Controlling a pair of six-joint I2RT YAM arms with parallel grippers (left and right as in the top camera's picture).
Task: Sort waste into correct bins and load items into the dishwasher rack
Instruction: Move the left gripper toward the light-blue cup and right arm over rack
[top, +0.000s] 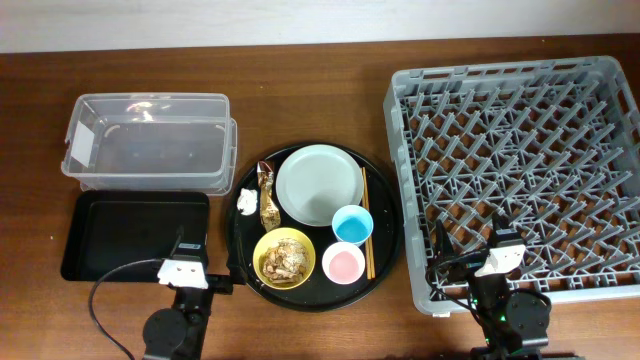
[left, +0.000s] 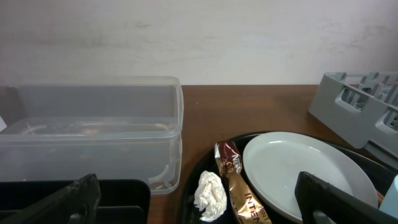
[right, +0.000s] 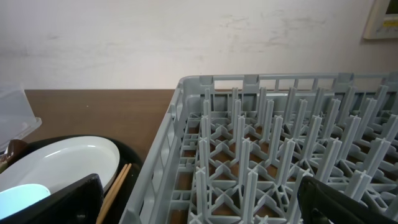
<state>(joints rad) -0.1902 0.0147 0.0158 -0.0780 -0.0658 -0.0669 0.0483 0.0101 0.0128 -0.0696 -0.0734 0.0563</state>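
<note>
A round black tray (top: 392, 250) holds a pale green plate (top: 318, 185), a blue cup (top: 351, 224), a pink cup (top: 343, 264), a yellow bowl (top: 284, 258) with brown scraps (top: 288, 259), chopsticks (top: 366, 222), white tissue (top: 247, 202) and a gold-brown wrapper (top: 267, 190). The clear box (top: 150, 140) and the black rectangular tray (top: 135, 235) lie left. The grey rack (top: 520, 170) stands right. My left gripper (top: 186, 258) is open and empty at the front, near the black tray. My right gripper (top: 503, 245) is open and empty over the rack's front edge.
The left wrist view shows the clear box (left: 93, 134), tissue (left: 210, 194), wrapper (left: 239, 186) and plate (left: 298, 171). The right wrist view shows the rack's pegs (right: 273, 149), the chopsticks (right: 115, 186) and the plate (right: 59, 162). A pale wall stands behind the table.
</note>
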